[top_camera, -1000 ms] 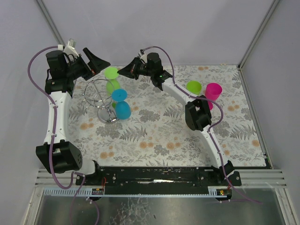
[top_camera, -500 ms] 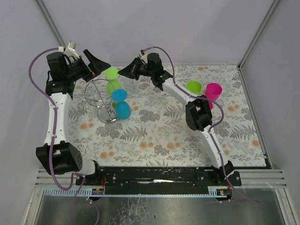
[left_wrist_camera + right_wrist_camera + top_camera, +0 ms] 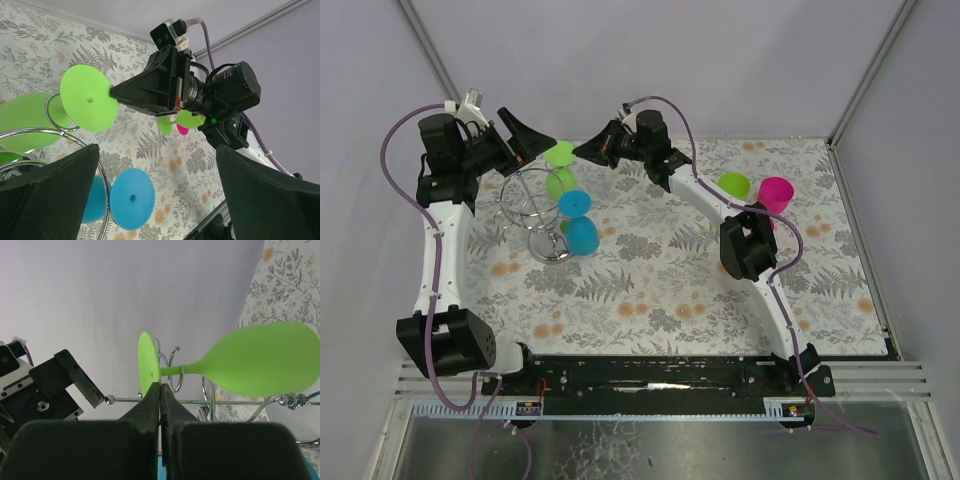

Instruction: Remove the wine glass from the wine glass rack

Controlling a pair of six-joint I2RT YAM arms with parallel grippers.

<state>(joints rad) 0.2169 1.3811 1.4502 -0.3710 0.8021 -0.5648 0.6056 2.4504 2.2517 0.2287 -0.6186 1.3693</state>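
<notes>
The wine glass rack [image 3: 527, 207], a silver wire stand, holds a green wine glass [image 3: 560, 181] and a blue wine glass [image 3: 581, 235] hung by their stems. My right gripper [image 3: 584, 152] is shut on the rim of the green glass's round foot [image 3: 148, 366]; the stem sits in a wire loop [image 3: 176, 371], and the bowl [image 3: 265, 360] lies to the right. My left gripper [image 3: 523, 133] is open and empty, just left of the green foot [image 3: 89, 98]. The left wrist view shows the blue foot [image 3: 131, 198] below it.
A green cup [image 3: 733, 185] and a pink cup [image 3: 775, 193] stand at the back right of the floral mat. The enclosure's back wall is close behind both grippers. The right arm's elbow [image 3: 747, 247] hangs over the mat's right half.
My right gripper has edged up and back with the green foot, which now sits slightly higher and more tilted. The left arm has barely moved.
</notes>
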